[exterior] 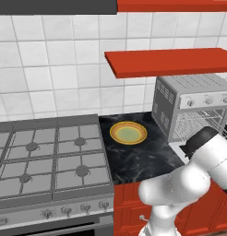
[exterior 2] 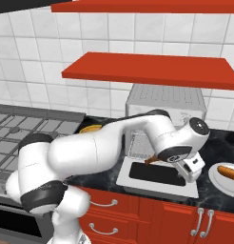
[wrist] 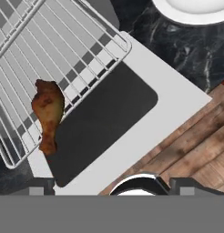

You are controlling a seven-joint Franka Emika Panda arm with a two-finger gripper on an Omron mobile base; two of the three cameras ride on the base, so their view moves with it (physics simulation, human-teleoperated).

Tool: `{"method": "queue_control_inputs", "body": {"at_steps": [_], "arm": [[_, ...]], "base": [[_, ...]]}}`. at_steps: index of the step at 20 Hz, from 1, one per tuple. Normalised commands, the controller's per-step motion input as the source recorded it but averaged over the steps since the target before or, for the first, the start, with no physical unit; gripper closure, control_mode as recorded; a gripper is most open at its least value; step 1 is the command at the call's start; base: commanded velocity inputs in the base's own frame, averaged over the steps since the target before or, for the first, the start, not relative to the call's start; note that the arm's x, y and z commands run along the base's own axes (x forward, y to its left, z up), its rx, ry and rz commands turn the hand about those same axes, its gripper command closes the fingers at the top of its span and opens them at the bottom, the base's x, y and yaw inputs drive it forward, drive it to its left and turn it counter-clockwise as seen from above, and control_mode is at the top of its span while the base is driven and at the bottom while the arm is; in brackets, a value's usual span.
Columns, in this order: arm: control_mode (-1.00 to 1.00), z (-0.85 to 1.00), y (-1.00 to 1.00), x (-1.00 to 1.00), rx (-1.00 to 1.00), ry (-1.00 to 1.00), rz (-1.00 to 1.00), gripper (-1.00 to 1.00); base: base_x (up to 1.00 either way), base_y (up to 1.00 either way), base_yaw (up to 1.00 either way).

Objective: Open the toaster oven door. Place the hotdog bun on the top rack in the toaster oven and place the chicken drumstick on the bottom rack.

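One chicken drumstick (wrist: 48, 113) lies on the bottom rack (wrist: 22, 77); claw (wrist: 107, 185) wide open, holding nothing; no writing legible.

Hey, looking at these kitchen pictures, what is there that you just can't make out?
- Toaster oven cavity, left base view: the arm covers its lower part, so the racks can't be told apart.
- Toaster oven door, right base view: the arm hides the hinge end.
- White plate, hand view: cut off by the top edge.
- Chicken drumstick, hand view: which rack it lies on isn't clear.
- Gripper: fingertips barely show.
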Motion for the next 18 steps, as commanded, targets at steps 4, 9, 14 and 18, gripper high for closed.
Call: {"method": "queue_control_inputs", "body": {"at_steps": [4, 9, 14, 18], "arm": [[-1.00, -0.26, 0.40, -0.05, 0.00, 0.04, 0.05, -1.00], [-1.00, -0.19, 0.23, 0.00, 0.00, 0.02, 0.08, -1.00], [-1.00, -0.11, 0.12, 0.01, 0.00, 0.03, 0.11, -1.00], [-1.00, -0.04, 0.09, 0.10, 0.00, 0.02, 0.13, -1.00]], "base": [[0.00, 0.00, 0.00], [0.00, 0.00, 0.00], [0.00, 0.00, 0.00], [0.00, 0.00, 0.00]]}}
